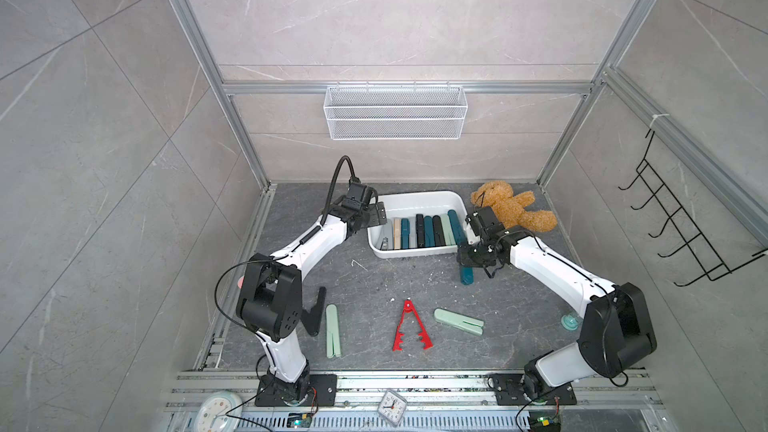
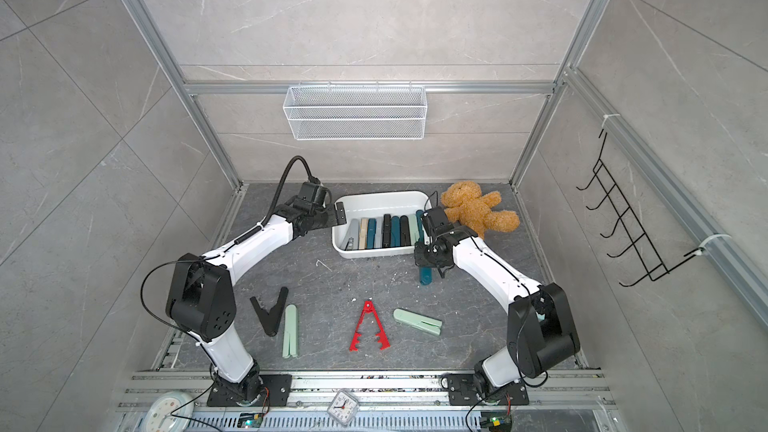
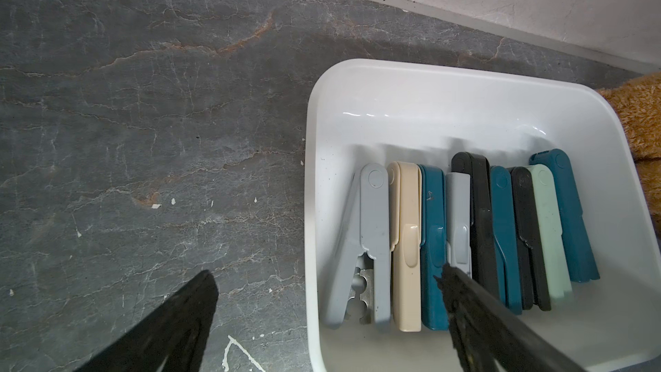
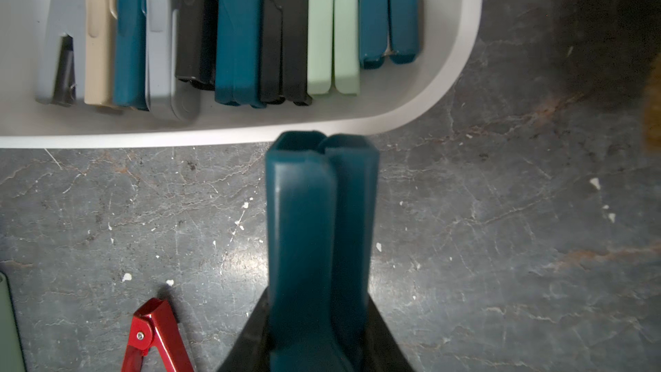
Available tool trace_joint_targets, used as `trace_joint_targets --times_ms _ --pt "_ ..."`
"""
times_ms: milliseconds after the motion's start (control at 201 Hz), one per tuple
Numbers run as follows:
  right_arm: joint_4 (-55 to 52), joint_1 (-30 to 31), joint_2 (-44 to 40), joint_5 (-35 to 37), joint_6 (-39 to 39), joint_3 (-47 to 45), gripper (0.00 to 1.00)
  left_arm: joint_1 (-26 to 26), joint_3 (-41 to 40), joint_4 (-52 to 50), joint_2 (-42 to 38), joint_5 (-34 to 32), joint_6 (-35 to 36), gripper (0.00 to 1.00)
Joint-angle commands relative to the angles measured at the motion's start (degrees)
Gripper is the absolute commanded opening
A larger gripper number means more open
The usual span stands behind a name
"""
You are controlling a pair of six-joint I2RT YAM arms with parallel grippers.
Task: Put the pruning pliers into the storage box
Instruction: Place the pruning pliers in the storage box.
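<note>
The teal pliers (image 4: 318, 209) were clamped in the right pincer (image 4: 318, 331) at frame centre, poised for the storage box (image 4: 447, 76); the left pincer (image 3: 325, 275) was spread wide, empty.

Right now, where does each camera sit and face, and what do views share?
Both top views: high at the front, looking down at the table, both arms, storage box.
Left wrist: on the left arm, looking down past the open left gripper into the box.
Right wrist: on the right arm, looking along the dark teal pliers in the right gripper toward the box rim.
Shared: all show the boxed row of pliers.
</note>
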Motion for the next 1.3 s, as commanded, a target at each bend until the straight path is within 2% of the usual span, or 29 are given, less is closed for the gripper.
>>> trace_joint_targets --times_ms 0,344,568,752,1041,1294 --pt "1.1 -0.6 -0.6 -0.8 -1.5 2.8 0.21 0.4 0.0 -0.1 -2.7 -0.8 -0.6 1.00" --pt "-0.6 -2.7 9.0 2.7 -5.2 14.6 0.21 0.7 -0.5 -0.3 -2.8 -0.7 -0.4 1.00" --pt "-4.3 -3.6 18.8 7.8 -8.2 25.4 0.21 1.1 -1.4 -0.4 -3.8 -1.2 -0.2 1.00" --pt "-6.2 -4.4 26.5 8.9 -9.6 33.1 0.21 1.3 -2.2 -0.4 -4.4 -1.5 -0.2 1.00" --pt "-16.0 -4.7 40.1 14.1 -11.8 48.0 0.21 1.5 -3.0 -0.8 -5.2 -2.0 -0.3 1.00" --pt "-18.8 -4.7 44.6 15.7 -10.9 51.9 0.24 1.5 -3.6 -0.9 -5.4 -2.3 -0.6 1.00"
